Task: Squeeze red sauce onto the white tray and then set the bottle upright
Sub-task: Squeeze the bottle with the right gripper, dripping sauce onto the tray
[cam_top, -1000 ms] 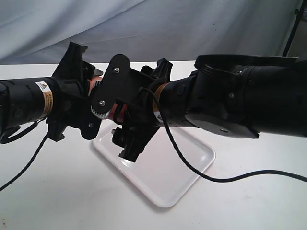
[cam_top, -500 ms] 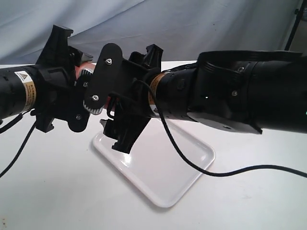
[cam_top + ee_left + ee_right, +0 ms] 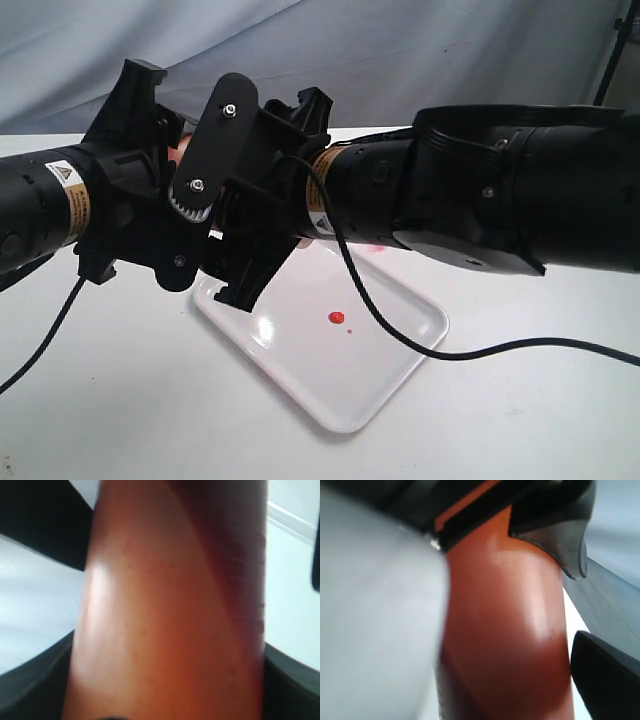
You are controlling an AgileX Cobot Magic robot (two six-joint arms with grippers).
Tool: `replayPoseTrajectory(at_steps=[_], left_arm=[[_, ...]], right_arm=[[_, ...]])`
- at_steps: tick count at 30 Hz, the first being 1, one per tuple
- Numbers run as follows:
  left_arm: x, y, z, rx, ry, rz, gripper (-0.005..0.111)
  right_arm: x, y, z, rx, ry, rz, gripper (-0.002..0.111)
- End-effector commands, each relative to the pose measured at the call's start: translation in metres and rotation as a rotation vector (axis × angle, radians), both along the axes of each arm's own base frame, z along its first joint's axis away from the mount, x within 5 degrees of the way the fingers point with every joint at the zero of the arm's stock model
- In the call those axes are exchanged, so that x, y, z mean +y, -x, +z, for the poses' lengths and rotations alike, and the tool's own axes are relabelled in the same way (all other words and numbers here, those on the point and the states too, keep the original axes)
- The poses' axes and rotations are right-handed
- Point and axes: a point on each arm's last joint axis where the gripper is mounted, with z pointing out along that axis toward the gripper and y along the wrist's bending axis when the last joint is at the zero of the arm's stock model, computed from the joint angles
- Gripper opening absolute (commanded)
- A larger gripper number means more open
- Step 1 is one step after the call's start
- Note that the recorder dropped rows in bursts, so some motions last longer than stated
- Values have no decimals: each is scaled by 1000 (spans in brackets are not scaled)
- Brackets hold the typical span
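Note:
The bottle (image 3: pixel 170 610) fills the left wrist view as an orange-red cylinder, and my left gripper (image 3: pixel 167 680) is shut on it. In the right wrist view the same bottle (image 3: pixel 505 630) sits in my right gripper (image 3: pixel 510 675), which is shut on it too. In the exterior view both grippers, left (image 3: pixel 150 190) and right (image 3: pixel 250 210), meet above the far left end of the white tray (image 3: pixel 400 370). They hide nearly all of the bottle and its nozzle. A drop of red sauce (image 3: pixel 337 318) lies on the tray, with a tiny one beside it.
The tray stands on a white table (image 3: pixel 120 400) before a pale blue cloth backdrop (image 3: pixel 400 60). A black cable (image 3: pixel 500 358) from the right arm droops across the tray's right corner. Another cable (image 3: pixel 40 345) hangs under the left arm.
Red sauce drops have appeared on the tray, which was bare before. Both grippers have shifted a little up and left with the bottle between them.

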Motion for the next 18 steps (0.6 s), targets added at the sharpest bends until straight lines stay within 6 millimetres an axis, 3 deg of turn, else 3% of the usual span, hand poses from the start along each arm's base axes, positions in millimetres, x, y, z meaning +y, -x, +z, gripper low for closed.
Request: replayPoseTrajectory(at_steps=[1, 7, 18], left_arm=[[-8, 7, 14, -14, 76, -56, 0], [-8, 7, 14, -13, 78, -60, 0], [-9, 8, 14, -8, 84, -71, 0]], right_arm=[[-1, -9, -33, 78, 99, -51, 83], [4, -13, -49, 99, 100, -33, 83], [-14, -31, -36, 81, 31, -93, 82]])
